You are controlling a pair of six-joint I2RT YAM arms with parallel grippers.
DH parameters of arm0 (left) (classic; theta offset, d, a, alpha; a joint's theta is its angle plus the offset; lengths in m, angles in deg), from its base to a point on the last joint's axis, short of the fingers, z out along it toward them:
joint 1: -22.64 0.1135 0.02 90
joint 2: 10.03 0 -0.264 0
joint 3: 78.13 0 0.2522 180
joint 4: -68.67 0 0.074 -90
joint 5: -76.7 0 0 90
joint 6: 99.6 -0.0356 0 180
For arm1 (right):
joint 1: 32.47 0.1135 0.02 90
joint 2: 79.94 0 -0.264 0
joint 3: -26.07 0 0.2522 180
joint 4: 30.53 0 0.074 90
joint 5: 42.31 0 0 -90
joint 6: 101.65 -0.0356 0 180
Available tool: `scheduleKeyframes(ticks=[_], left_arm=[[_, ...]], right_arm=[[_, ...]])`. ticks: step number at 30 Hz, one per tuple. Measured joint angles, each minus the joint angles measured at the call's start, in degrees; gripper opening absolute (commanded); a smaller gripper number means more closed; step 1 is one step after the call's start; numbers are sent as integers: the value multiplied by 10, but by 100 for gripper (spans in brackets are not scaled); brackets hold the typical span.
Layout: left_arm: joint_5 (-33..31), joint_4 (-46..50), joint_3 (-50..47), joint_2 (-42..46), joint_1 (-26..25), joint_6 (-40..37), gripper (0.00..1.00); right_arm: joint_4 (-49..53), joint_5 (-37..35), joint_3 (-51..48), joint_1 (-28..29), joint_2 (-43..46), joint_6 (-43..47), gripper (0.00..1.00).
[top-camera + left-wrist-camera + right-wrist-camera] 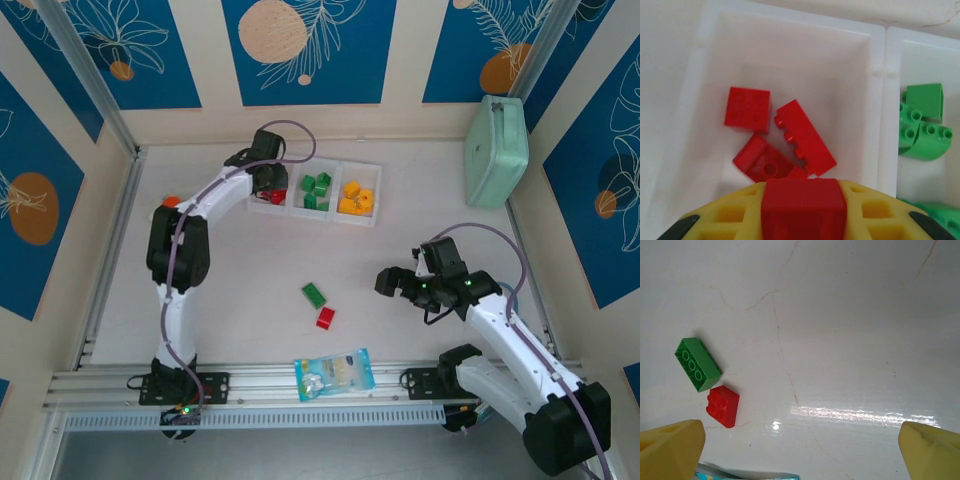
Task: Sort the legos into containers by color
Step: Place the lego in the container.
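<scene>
Red brick (803, 205), pinched in the left gripper (268, 185), hangs over the tray's red compartment (790, 55); likely light, rigid, slick plastic, best squeezed across flat sides. Right gripper (800, 450) gapes empty near stray green brick (697, 364) and stray red brick (723, 406) on the table (850, 330).

No readable text; blue print on the bag (335, 373) is illegible

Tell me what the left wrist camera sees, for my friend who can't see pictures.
The left gripper, with yellow fingers, holds a red plastic toy brick over a square white tray compartment with three loose red bricks lying in it. To the right, the neighbouring white compartment holds green plastic bricks.
</scene>
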Motion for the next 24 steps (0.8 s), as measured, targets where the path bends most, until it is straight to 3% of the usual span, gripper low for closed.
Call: scheduleKeyframes(ticks=[5, 9, 15, 20, 24], left_arm=[[12, 1, 47, -43, 4, -4, 30], [21, 2, 56, -50, 12, 0, 48], [37, 0, 55, -49, 19, 4, 60], [55, -7, 7, -24, 19, 8, 69], [95, -42, -116, 65, 19, 22, 75]], right_arm=[[-7, 0, 5, -1, -16, 3, 99], [-7, 0, 5, -1, -19, 3, 99], [-7, 1, 5, -1, -10, 3, 99], [-4, 2, 5, -1, 12, 2, 100], [0, 4, 5, -1, 41, 0, 100]])
